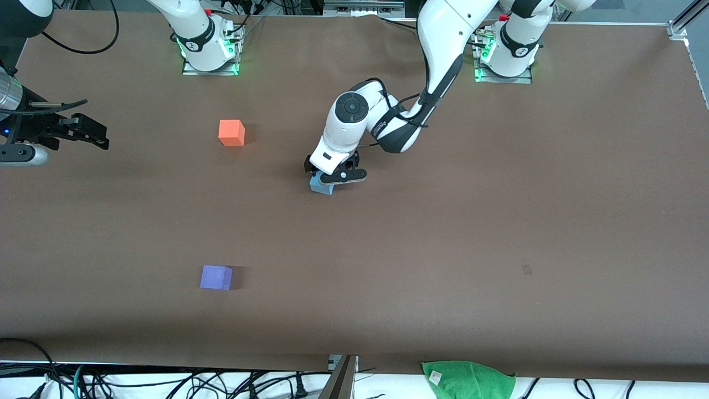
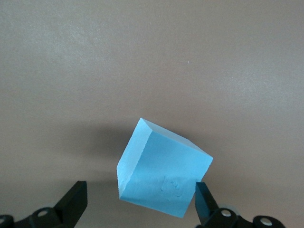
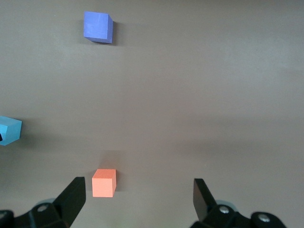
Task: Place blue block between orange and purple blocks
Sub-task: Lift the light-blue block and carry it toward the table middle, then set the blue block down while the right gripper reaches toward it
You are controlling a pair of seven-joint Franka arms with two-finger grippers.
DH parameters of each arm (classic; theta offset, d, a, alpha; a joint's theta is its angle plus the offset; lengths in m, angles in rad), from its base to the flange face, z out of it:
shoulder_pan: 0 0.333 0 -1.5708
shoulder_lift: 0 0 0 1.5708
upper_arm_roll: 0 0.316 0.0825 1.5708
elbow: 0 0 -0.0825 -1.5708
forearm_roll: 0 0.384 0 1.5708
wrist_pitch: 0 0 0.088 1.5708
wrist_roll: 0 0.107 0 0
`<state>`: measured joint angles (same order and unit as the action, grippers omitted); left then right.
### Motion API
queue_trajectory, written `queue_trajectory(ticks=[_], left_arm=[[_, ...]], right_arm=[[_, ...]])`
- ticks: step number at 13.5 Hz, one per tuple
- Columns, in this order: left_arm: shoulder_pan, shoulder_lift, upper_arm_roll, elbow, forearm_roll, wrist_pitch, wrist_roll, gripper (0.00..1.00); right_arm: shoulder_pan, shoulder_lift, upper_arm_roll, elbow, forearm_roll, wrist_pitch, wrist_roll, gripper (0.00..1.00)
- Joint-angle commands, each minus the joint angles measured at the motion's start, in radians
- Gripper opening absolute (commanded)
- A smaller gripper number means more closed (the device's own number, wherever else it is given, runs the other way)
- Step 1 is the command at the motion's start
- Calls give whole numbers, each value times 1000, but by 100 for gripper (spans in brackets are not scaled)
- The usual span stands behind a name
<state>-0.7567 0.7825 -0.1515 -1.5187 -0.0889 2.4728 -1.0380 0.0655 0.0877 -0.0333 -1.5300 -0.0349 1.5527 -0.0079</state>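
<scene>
Because the blue block (image 1: pixel 321 185) has to end up in the gap between the orange block (image 1: pixel 231 133) and the purple block (image 1: pixel 216 277), the left arm reaches in from its base to the middle of the table (image 1: pixel 498 221), its gripper (image 1: pixel 335 178) low over the block. In the left wrist view the block (image 2: pixel 164 173) sits tilted, one corner turned up, with one finger (image 2: pixel 205 203) touching its edge and the other finger (image 2: pixel 71 202) standing well clear of it; the jaws look spread wide, so this reads as a block just let go. The orange block lies toward the right arm's end, farther from the front camera; the purple one lies nearer to that camera, roughly in line with it. The open stretch between them is the target, and the blue block is well apart from it, toward the left arm's end. The right gripper (image 1: pixel 83 133) waits at the right arm's end of the table, fingers apart, holding nothing; its wrist camera looks down on the orange block (image 3: pixel 104 183), the purple block (image 3: pixel 98 27) and a cut-off sliver of the blue one (image 3: pixel 9 130). Hidden: the left gripper covers the upper part of the blue block from the front, and whether the block rests on the table or is slightly lifted is hard to tell.
</scene>
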Motion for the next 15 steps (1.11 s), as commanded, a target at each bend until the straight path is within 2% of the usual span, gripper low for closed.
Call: queue_trajectory(ticks=[1, 5, 8, 12, 15], left_arm=[[-10, 6, 15, 22, 20, -9, -19, 100], [34, -26, 17, 18, 20, -35, -13, 100], [107, -74, 15, 22, 20, -136, 2, 100], [180, -115, 13, 20, 20, -239, 121, 100], [214, -140, 15, 18, 20, -270, 124, 100]], right_arm=[[-10, 10, 4, 22, 16, -8, -11, 100], [-10, 10, 4, 22, 16, -8, -11, 100], [-10, 10, 4, 22, 16, -8, -11, 100], [-10, 10, 4, 22, 16, -8, -11, 100], [-10, 10, 4, 22, 18, -8, -11, 100]])
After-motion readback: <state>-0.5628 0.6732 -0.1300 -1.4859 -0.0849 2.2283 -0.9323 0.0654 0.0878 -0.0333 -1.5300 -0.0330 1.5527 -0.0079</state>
